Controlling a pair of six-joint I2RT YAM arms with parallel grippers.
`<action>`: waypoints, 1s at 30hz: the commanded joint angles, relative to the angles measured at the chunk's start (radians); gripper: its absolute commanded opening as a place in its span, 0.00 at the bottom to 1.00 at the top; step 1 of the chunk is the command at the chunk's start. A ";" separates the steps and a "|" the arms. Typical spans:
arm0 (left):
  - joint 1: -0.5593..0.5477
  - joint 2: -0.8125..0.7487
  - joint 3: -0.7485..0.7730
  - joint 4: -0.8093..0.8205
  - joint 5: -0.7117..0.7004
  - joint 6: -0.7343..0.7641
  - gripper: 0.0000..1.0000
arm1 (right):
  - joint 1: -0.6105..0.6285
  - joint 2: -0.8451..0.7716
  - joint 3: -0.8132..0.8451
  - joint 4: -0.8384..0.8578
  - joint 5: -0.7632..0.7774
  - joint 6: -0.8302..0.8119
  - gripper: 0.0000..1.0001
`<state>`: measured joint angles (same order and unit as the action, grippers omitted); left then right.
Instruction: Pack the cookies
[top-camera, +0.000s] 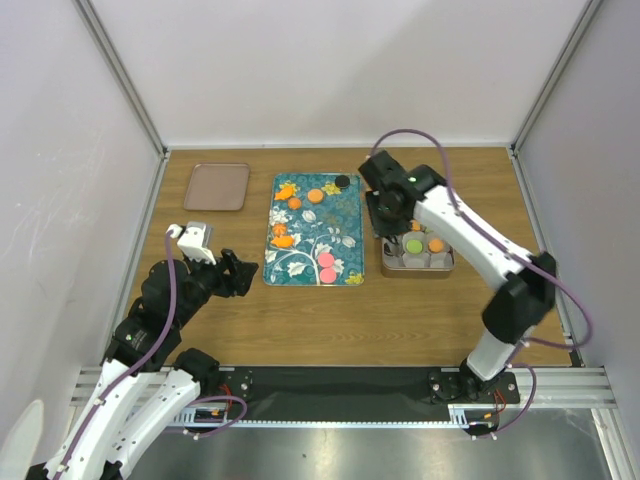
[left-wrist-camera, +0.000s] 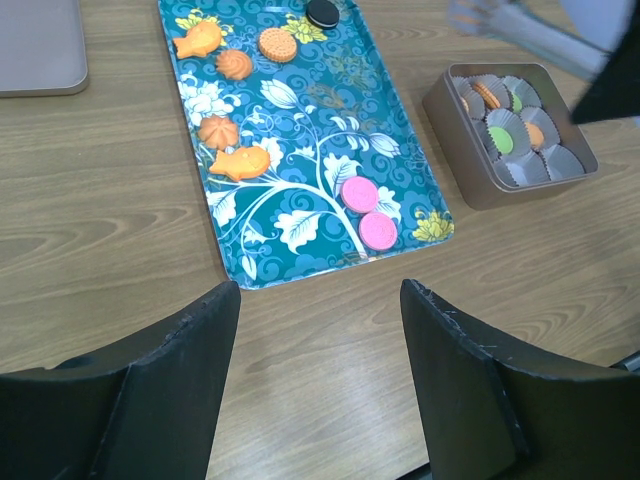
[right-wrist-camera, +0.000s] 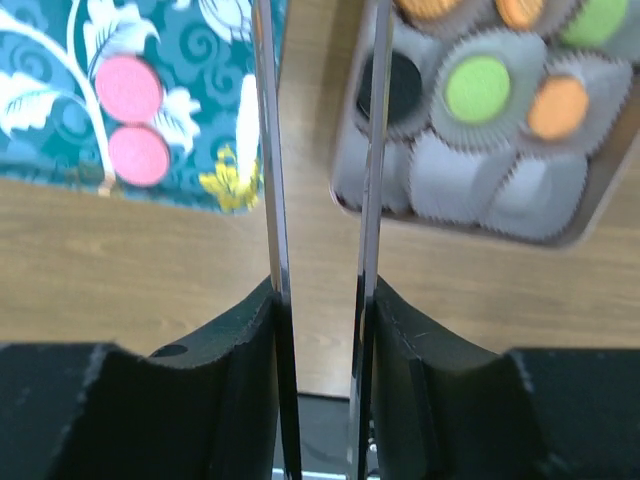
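Pink cookies (left-wrist-camera: 360, 194), others on tray (left-wrist-camera: 300, 140) — we see tin (left-wrist-camera: 470, 185) part-filled; left end effector (left-wrist-camera: 320, 290) released, right end effector (right-wrist-camera: 320, 40) barely parted, holding something.

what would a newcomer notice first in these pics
The teal floral tray in the middle of the table grabs the eye first, with two bright pink cookies by its near edge and orange ones plus a black one at the far end. To its right sits a tin of paper cups, a green cookie standing out.
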<state>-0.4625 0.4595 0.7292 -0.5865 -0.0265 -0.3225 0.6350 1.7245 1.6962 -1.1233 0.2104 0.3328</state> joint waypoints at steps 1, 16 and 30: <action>-0.007 0.001 0.004 0.031 0.011 0.002 0.72 | -0.020 -0.194 -0.110 -0.030 0.004 0.074 0.36; -0.007 0.022 0.006 0.030 0.007 0.000 0.72 | -0.011 -0.488 -0.424 -0.125 -0.075 0.153 0.37; -0.007 0.030 0.006 0.025 -0.004 -0.003 0.71 | 0.008 -0.436 -0.512 -0.053 -0.121 0.117 0.36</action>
<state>-0.4625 0.4847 0.7292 -0.5865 -0.0235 -0.3229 0.6361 1.2861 1.1866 -1.2152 0.1032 0.4599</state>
